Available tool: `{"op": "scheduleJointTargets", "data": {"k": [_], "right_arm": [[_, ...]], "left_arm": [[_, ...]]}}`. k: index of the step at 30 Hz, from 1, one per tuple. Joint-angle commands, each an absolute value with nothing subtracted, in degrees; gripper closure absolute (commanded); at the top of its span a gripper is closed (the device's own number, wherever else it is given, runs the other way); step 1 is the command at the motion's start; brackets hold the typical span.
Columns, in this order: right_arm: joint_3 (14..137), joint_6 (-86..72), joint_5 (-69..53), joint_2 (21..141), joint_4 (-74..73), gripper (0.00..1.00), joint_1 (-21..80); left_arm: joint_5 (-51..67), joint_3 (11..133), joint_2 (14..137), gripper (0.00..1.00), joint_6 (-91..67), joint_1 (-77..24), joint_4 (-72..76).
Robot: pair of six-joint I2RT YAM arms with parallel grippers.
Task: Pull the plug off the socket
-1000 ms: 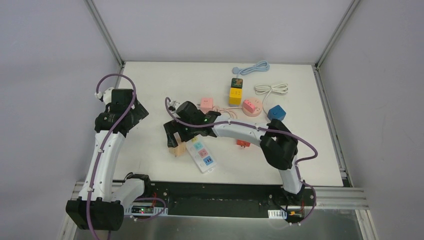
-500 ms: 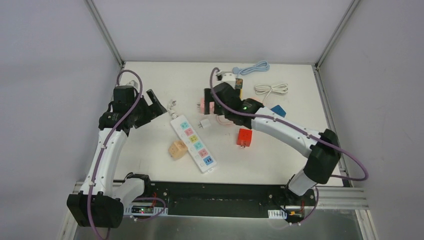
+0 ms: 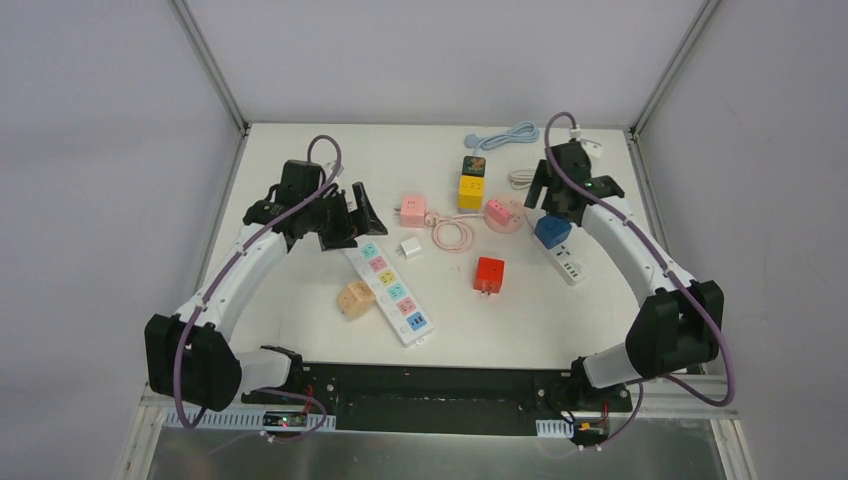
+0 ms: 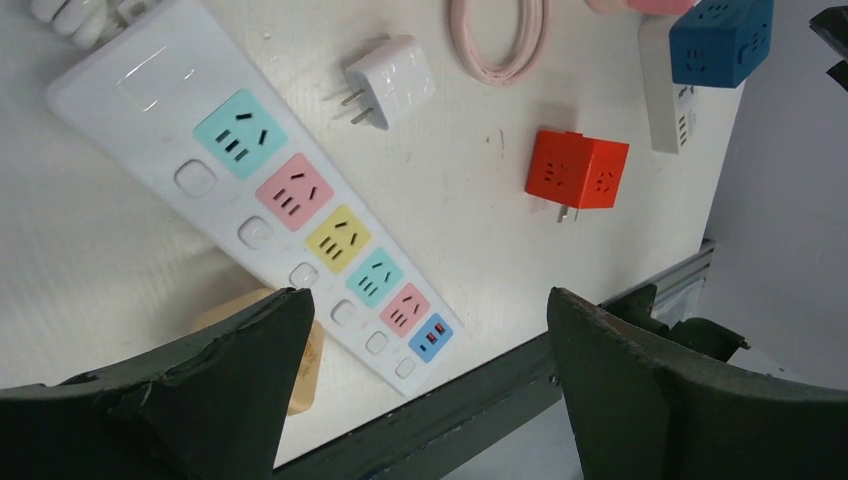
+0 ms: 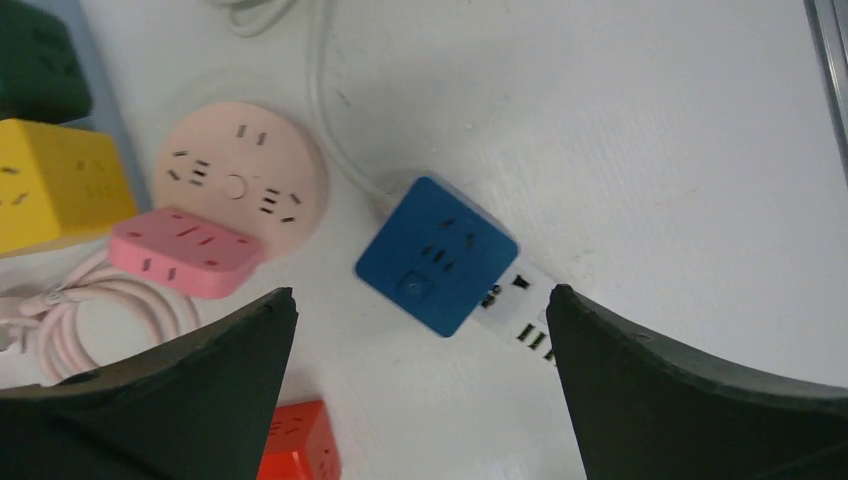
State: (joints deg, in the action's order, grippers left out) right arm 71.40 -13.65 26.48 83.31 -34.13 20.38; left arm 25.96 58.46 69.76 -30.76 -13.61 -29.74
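- The left end effector (image 4: 422,300) hangs open over the multicoloured power strip (image 4: 300,200), left of centre in the top view.
- A white plug adapter (image 4: 390,80) lies on the tabletop (image 4: 480,190) just beside that strip, its prongs bare.
- The right end effector (image 5: 420,292) is open above a blue cube socket (image 5: 437,255), which sits on one end of a white power strip (image 5: 520,315).

White table (image 3: 300,320) with colourful power strip (image 3: 390,290), red cube (image 3: 489,274), white plug (image 3: 410,247), pink cable (image 3: 452,235)
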Motion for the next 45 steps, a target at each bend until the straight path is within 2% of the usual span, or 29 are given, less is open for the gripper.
{"op": "scheduleJointTargets", "data": {"k": [1,3,8,14,19,23,26,28,32,37,39,45], "right_arm": [[71.37,-5.54,10.53,84.63,-36.86,0.01,10.92],[70.17,-0.97,5.83,85.64,-35.10,0.01,9.11],[75.58,6.75,4.71,93.76,-39.46,0.02,9.19],[75.82,11.05,8.40,96.83,-41.48,0.02,9.32],[77.53,12.62,7.76,101.03,-41.47,0.04,9.32],[78.82,12.24,6.92,102.35,-41.95,0.14,9.38],[78.80,10.95,4.90,102.14,-41.42,0.31,9.36],[78.38,8.80,4.52,101.98,-40.74,0.41,9.41],[77.43,2.04,3.76,101.50,-40.37,0.52,9.45],[75.88,-16.56,10.66,100.77,-42.24,0.54,11.56],[75.55,-25.78,13.04,100.60,-43.27,0.59,13.75],[79.65,-41.37,16.61,101.95,-50.05,0.58,21.09]], "left_arm": [[25.67,63.92,73.68,0.08,-35.21,-15.19,-23.95],[24.71,65.04,75.04,0.08,-36.51,-15.20,-22.25],[24.43,71.65,79.97,0.08,-36.37,-15.21,-22.77],[28.20,82.07,90.54,0.09,-35.72,-15.21,-27.03],[29.39,85.92,94.79,0.10,-38.56,-15.28,-24.23],[28.53,87.08,96.16,0.10,-39.08,-15.29,-23.29],[28.18,87.19,96.94,0.10,-39.18,-15.38,-23.03],[27.96,87.07,97.33,0.10,-39.45,-15.46,-23.03],[27.18,86.14,97.02,0.11,-39.46,-16.01,-22.67],[26.07,83.25,95.40,0.11,-38.96,-16.60,-22.59],[25.85,81.70,94.39,0.11,-38.58,-16.69,-22.78],[26.42,73.27,87.64,0.12,-38.00,-16.96,-24.53]]}}
